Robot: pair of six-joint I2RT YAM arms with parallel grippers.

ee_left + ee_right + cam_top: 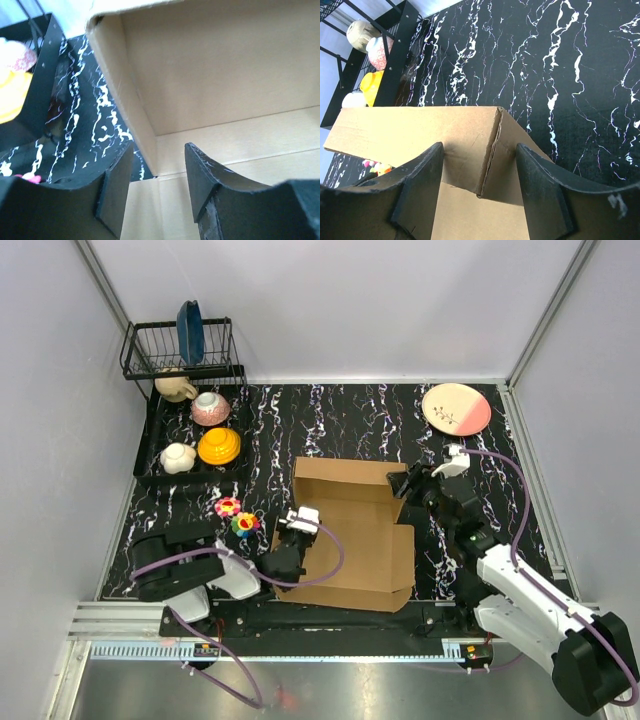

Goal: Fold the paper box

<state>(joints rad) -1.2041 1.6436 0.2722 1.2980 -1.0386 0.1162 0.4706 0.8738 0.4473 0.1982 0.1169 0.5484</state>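
Paper box: sits in the centre of the top view on the black marbled mat. Its base lies flat, and the far wall and the left side wall stand raised.

Left gripper: at the box's left edge, low in the frame. It is moving fast with its jaws opening, not steadying or pressing the left side wall.

Left jaws: moderately apart. In the left wrist view the side wall's lower end runs into the gap between the fingers. Neither pad clearly presses on it, so nothing is gripped.

Right gripper: at the box's upper right corner, likely lined up to tuck or pinch the corner flap inward.

Right jaws: fairly wide. In the right wrist view they straddle the folded corner, with cardboard between the fingers but no clamp visible.

Fold progress: judged partial. The right side and the near panel look unfinished.

Risk: the raised walls could spring back if left unsupported.

Bystanders: the dish rack with crockery is at upper left, the pink plate at upper right, and the flower toys lie left of the box.
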